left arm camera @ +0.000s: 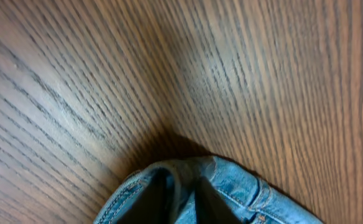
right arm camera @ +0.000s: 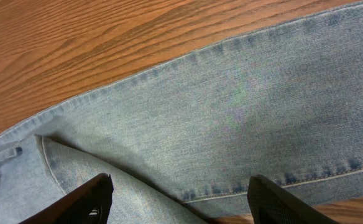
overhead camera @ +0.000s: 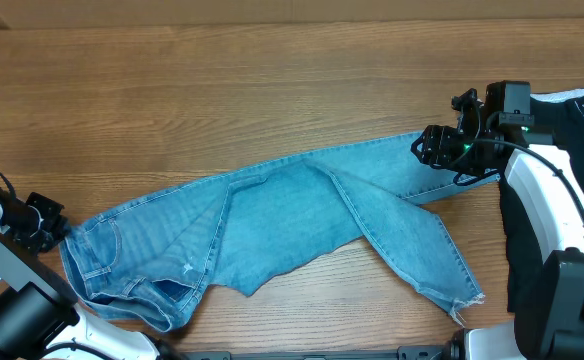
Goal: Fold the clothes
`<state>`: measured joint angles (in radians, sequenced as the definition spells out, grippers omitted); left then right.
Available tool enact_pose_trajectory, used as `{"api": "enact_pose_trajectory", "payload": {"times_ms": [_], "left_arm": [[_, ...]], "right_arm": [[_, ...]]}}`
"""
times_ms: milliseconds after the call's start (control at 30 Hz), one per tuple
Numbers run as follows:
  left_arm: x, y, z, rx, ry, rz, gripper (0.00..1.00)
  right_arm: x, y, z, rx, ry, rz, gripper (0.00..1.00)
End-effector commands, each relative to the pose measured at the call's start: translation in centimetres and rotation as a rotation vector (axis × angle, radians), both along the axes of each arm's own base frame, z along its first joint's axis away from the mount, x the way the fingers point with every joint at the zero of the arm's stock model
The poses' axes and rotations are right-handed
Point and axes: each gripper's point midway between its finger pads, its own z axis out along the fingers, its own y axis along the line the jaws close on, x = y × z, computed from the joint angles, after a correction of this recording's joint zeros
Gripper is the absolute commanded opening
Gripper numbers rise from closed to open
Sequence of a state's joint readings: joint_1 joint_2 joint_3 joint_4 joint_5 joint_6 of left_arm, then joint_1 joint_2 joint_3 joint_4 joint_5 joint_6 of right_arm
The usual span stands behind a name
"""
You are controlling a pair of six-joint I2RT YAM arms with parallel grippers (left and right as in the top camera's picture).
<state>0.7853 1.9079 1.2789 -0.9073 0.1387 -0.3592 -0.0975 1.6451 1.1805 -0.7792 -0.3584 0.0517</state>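
The light blue jeans (overhead camera: 272, 225) lie spread across the wooden table, waistband at the left, legs running right, one frayed hem at the front right. My left gripper (overhead camera: 57, 228) is at the waistband's left end; in the left wrist view its dark fingers are closing on the waistband (left arm camera: 231, 183). My right gripper (overhead camera: 430, 148) hovers over the far leg's end at the right. In the right wrist view its fingers (right arm camera: 178, 199) are wide open above the denim leg (right arm camera: 231, 112), holding nothing.
A black garment (overhead camera: 572, 200) lies at the right edge under the right arm, with a bit of white cloth (overhead camera: 572, 97) at the far right. Bare wood table (overhead camera: 222, 90) stretches behind the jeans.
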Motion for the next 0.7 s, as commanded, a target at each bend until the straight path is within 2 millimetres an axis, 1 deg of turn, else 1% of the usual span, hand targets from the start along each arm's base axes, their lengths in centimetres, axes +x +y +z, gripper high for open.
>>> {"api": "enact_pose_trajectory", "payload": {"times_ms": [0,33,67,100,133,167,267,333,400,500,667], "left_arm": [[-0.1,0.0,0.0,0.007,0.018,-0.013,0.15],[-0.5,0.2,-0.1,0.022,0.037,-0.013,0.14],[-0.6,0.2,-0.2,0.023,0.040,-0.013,0.12],[-0.5,0.1,-0.2,0.021,0.038,-0.013,0.11],[-0.5,0.1,-0.2,0.020,0.037,-0.013,0.07],[-0.5,0.1,-0.2,0.019,0.036,-0.013,0.04],[0.0,0.0,-0.1,0.010,0.011,-0.014,0.04],[0.9,-0.1,0.0,0.001,-0.029,-0.018,0.04],[1.6,-0.3,0.1,-0.004,-0.056,-0.027,0.04],[3.0,-0.6,0.2,0.020,-0.085,-0.059,0.04],[7.4,-2.2,0.7,0.090,-0.174,-0.167,0.04]], "right_arm": [[0.5,-0.1,0.3,-0.017,-0.021,0.021,0.73],[0.4,-0.2,-0.3,-0.026,-0.006,0.030,0.53],[0.2,-0.1,-0.9,-0.023,0.018,0.030,0.22],[-0.1,-0.1,-1.8,-0.019,0.050,0.030,0.04],[-0.2,-0.1,-2.8,-0.016,0.079,0.030,0.04],[-0.1,-0.1,-4.2,-0.013,0.107,0.031,0.04],[0.7,-0.2,-6.8,-0.011,0.129,0.031,0.04],[1.4,-0.4,-7.4,-0.021,0.114,0.028,0.04],[1.5,-1.0,-7.6,-0.049,0.115,0.008,0.04],[1.9,-1.2,-7.6,-0.063,0.103,-0.002,0.04],[2.4,-1.3,-7.8,-0.047,0.100,-0.047,0.04]]}}
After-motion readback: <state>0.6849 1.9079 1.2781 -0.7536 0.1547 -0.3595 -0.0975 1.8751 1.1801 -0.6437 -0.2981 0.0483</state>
